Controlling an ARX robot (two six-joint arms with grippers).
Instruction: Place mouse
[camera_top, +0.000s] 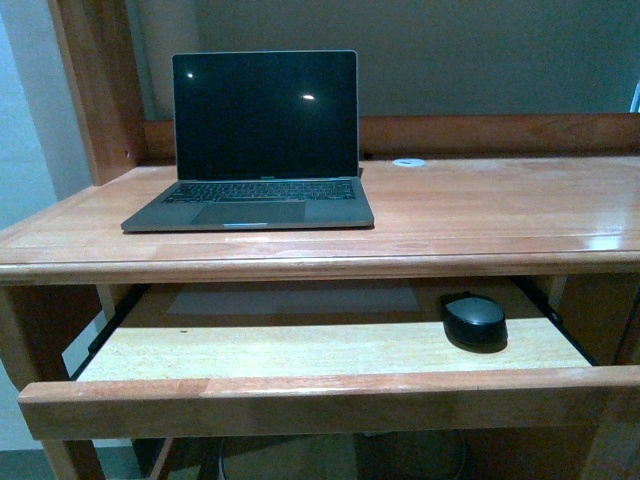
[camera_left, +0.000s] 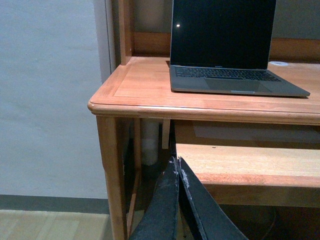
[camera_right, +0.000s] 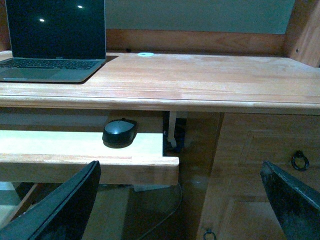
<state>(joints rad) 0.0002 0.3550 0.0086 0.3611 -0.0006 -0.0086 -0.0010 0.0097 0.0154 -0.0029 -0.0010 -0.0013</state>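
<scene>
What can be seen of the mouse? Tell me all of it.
The mouse is a small black oval with a domed top that shows a greyish sheen and darker, glossier sides. It looks like plastic, and no cable shows on it. It lies flat, right way up, on the pale pull-out tray, near the tray's right end and toward the back, just below the front edge of the desk top. Only the tray touches it.

black mouse, grey laptop, orange-brown desk
</scene>
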